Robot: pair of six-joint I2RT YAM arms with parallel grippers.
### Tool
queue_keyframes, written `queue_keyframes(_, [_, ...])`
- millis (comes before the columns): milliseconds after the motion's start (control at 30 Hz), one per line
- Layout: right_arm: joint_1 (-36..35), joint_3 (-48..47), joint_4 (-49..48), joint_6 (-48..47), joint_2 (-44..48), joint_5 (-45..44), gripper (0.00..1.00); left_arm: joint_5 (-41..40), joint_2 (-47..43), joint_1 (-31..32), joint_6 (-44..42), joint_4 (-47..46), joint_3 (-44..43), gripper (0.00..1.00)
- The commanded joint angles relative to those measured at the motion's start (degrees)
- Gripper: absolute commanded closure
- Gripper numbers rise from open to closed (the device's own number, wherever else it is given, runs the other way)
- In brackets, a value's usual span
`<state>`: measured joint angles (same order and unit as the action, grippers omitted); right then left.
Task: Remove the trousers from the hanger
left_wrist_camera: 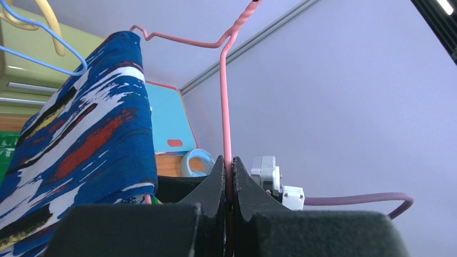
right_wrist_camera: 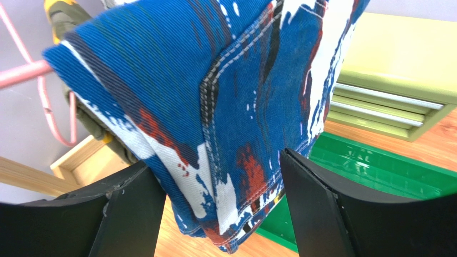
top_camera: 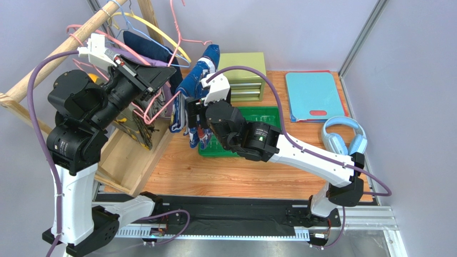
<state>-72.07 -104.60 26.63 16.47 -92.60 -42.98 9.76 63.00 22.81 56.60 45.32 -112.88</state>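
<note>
The blue trousers [top_camera: 201, 69] with white, navy and red splotches hang folded over the bottom bar of the thin pink hanger [top_camera: 179, 37]. In the left wrist view my left gripper [left_wrist_camera: 229, 163] is shut on the hanger's upright wire [left_wrist_camera: 225, 96], and the trousers [left_wrist_camera: 86, 139] drape just to its left. My left gripper [top_camera: 161, 85] holds the hanger up beside the rack. My right gripper [top_camera: 193, 120] is open, and in its wrist view its fingers [right_wrist_camera: 214, 160] stand on either side of the trousers' lower hem [right_wrist_camera: 214, 96]. A piece of pink wire [right_wrist_camera: 21, 72] shows at the left.
A wooden rack pole [top_camera: 53, 59] carries a yellow hanger [top_camera: 161, 35], a light blue hanger [top_camera: 134, 24] and a dark garment [top_camera: 145, 48]. Behind the trousers stand an olive drawer box [top_camera: 244, 75] and a green tray [top_camera: 263, 115]. A blue board [top_camera: 314, 96] and headphones [top_camera: 343, 139] lie right, a wooden crate [top_camera: 123, 155] left.
</note>
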Motion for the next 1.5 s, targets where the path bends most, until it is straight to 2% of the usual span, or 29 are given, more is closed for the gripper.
queue_keyframes(0, [0.27,-2.63,-2.02,0.76,-0.04,1.93,0.21,0.88,-1.57,0.13,0.71,-12.45,-2.34,1.0])
queue_keyframes(100, [0.18,-1.41,-3.16,0.41,0.92,3.61,0.19,0.61,-1.65,0.13,0.44,-12.45,-2.26,1.0])
queue_keyframes(233, [0.27,-3.06,-2.21,-0.65,-0.12,0.98,0.17,0.96,-1.57,0.13,0.79,-12.45,-2.43,1.0])
queue_keyframes(433, [0.35,-6.67,-1.58,-1.61,-3.2,1.23,0.19,1.14,-1.22,0.13,0.62,-12.36,-2.61,1.0])
queue_keyframes(567, [0.27,-9.04,0.34,-1.88,-4.78,-2.45,0.2,1.05,-1.48,0.22,0.53,-12.36,-2.61,1.0])
queue_keyframes(767, [0.35,-10.63,2.37,-2.41,-5.84,-7.72,0.3,1.05,-1.39,0.13,0.36,-12.19,-2.52,1.0])
queue_keyframes(900, [0.35,-10.45,2.2,-3.02,-5.93,-10.36,0.46,1.05,-1.57,0.22,0.18,-12.19,-2.17,1.0])
queue_keyframes(933, [0.27,-10.71,1.93,-3.28,-6.19,-10.54,0.46,1.05,-1.57,0.22,0.18,-12.19,-2.08,1.0])
queue_keyframes(967, [0.27,-11.15,1.76,-3.29,-6.98,-10.72,0.46,0.88,-1.65,0.13,0.27,-12.19,-1.99,1.0])
queue_keyframes(1067, [0.27,-13.87,0.53,-5.03,-9.6,-11.68,0.36,0.88,-1.57,0.13,0.18,-12.19,-2.08,1.0])
queue_keyframes(1167, [0.0,-17.65,-0.62,-7.67,-13.12,-14.57,0.3,1.14,-1.39,0.13,0.27,-12.19,-2.08,1.0])
queue_keyframes(1233, [-0.26,-20.37,-1.4,-9.25,-14.8,-18.62,0.31,1.32,-1.39,0.22,0.27,-12.19,-1.99,1.0])
queue_keyframes(1333, [-0.61,-21.0,-5.53,-14.43,-16.82,-22.31,0.4,1.58,-1.57,0.22,0.18,-12.19,-1.64,1.0])
queue_keyframes(1467, [-0.7,-21.18,-7.3,-18.23,-17.09,-23.11,0.96,1.67,-1.74,0.13,-0.26,-12.19,-0.94,1.0])
